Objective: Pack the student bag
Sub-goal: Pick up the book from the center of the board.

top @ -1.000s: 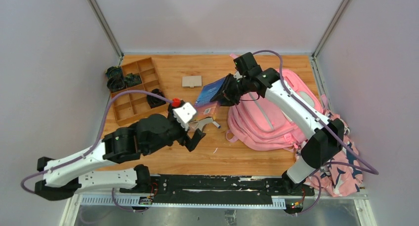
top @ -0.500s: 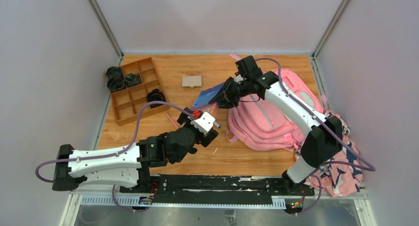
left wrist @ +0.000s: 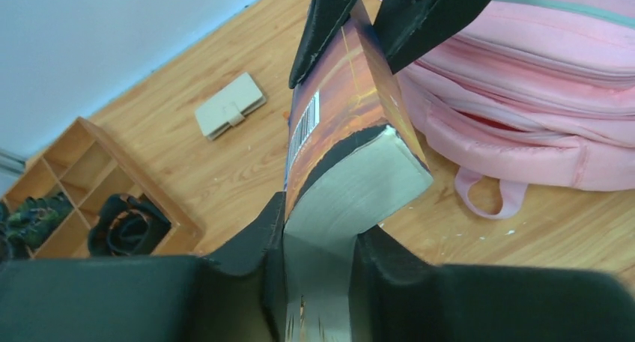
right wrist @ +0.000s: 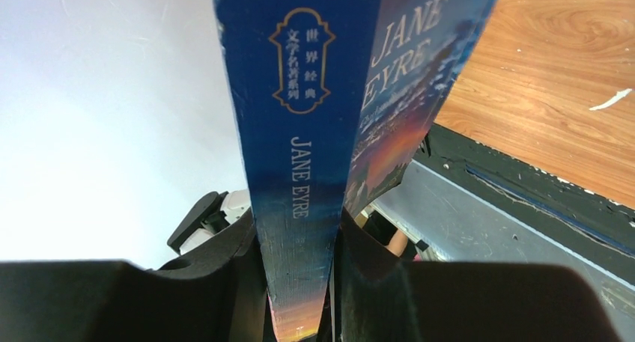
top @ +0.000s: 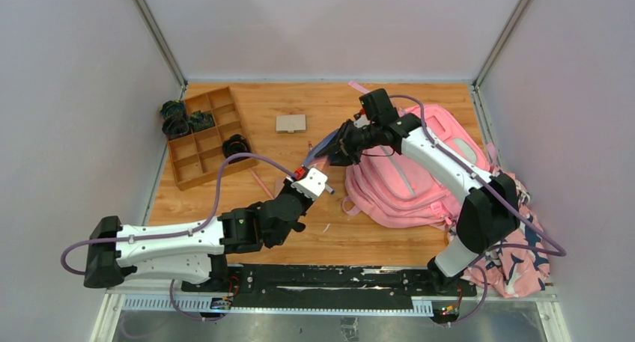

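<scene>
A thick blue-and-orange paperback, the "Jane Eyre" book (top: 320, 149), hangs above the table just left of the student bag (top: 419, 170). My right gripper (top: 341, 142) is shut on its upper end, the spine (right wrist: 307, 132) wedged between the pads. My left gripper (top: 317, 170) is shut on the lower end, its pads pressed on both covers with the page block (left wrist: 352, 185) between them. In the left wrist view the right gripper's fingers (left wrist: 323, 20) pinch the far end, and the pink bag (left wrist: 539, 80) lies flat behind, its front pocket gaping slightly.
A wooden compartment tray (top: 196, 140) with dark bundles (top: 177, 117) stands at the back left. A small beige wallet (top: 290, 123) lies at the back centre. A thin pink stick (top: 260, 182) lies left of the book. A patterned cloth bundle (top: 517, 263) sits at the right front corner.
My left arm swung in under the book and its gripper went from wide open to shut on the book's lower end. The right gripper kept its grip and tipped the book edge-on.
</scene>
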Action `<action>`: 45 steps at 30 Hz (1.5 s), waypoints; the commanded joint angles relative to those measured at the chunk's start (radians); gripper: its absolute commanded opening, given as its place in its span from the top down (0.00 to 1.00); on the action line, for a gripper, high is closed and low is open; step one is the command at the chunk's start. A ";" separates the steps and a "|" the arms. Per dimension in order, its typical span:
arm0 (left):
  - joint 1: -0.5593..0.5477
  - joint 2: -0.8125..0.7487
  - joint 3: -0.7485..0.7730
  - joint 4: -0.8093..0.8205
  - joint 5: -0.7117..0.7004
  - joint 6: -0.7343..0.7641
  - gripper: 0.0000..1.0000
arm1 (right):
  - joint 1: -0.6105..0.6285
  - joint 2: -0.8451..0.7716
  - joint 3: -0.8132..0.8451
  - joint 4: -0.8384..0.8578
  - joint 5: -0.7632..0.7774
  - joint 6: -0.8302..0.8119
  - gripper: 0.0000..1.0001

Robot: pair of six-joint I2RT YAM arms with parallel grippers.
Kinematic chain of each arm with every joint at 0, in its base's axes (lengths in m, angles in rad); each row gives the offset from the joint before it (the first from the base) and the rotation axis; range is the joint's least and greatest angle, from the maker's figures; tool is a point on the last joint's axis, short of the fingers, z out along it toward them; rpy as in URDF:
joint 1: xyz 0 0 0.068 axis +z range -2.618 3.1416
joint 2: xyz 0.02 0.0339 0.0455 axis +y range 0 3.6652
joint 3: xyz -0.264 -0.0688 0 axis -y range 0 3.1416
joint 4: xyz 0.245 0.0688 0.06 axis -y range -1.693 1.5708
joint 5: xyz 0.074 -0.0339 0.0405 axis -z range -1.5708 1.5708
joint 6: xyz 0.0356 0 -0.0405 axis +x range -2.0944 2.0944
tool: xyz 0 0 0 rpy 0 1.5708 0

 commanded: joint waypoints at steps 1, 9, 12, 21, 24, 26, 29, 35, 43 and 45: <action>0.013 -0.013 0.027 -0.041 -0.073 -0.113 1.00 | -0.056 -0.123 -0.008 0.089 -0.067 -0.128 0.68; 0.083 -0.193 0.059 -0.365 -0.014 -0.459 1.00 | -0.240 -0.359 -0.113 0.023 0.045 -0.464 0.13; 0.182 -0.272 0.111 -0.502 0.110 -0.610 1.00 | -0.195 -0.430 -0.100 -0.114 0.317 -0.746 0.18; 0.618 -0.289 0.199 -0.596 0.852 -0.807 1.00 | -0.064 -0.272 -0.139 -0.233 0.646 -1.083 0.26; 0.635 -0.257 0.232 -0.618 0.902 -0.842 1.00 | -0.063 -0.184 -0.134 -0.240 0.597 -1.075 0.25; 0.638 -0.232 0.262 -0.627 0.940 -0.863 1.00 | -0.056 -0.135 -0.123 -0.255 0.566 -1.077 0.26; 0.639 -0.214 0.289 -0.620 0.962 -0.895 1.00 | -0.037 -0.087 -0.138 -0.235 0.546 -1.087 0.28; 0.651 -0.215 0.277 -0.587 0.970 -0.916 1.00 | -0.029 0.000 -0.159 -0.204 0.551 -1.063 0.32; 0.668 -0.227 0.231 -0.532 0.970 -0.960 1.00 | -0.022 0.056 -0.176 -0.188 0.571 -1.058 0.52; 0.670 -0.234 0.226 -0.518 0.968 -0.956 1.00 | -0.021 0.058 -0.170 -0.194 0.581 -1.047 0.83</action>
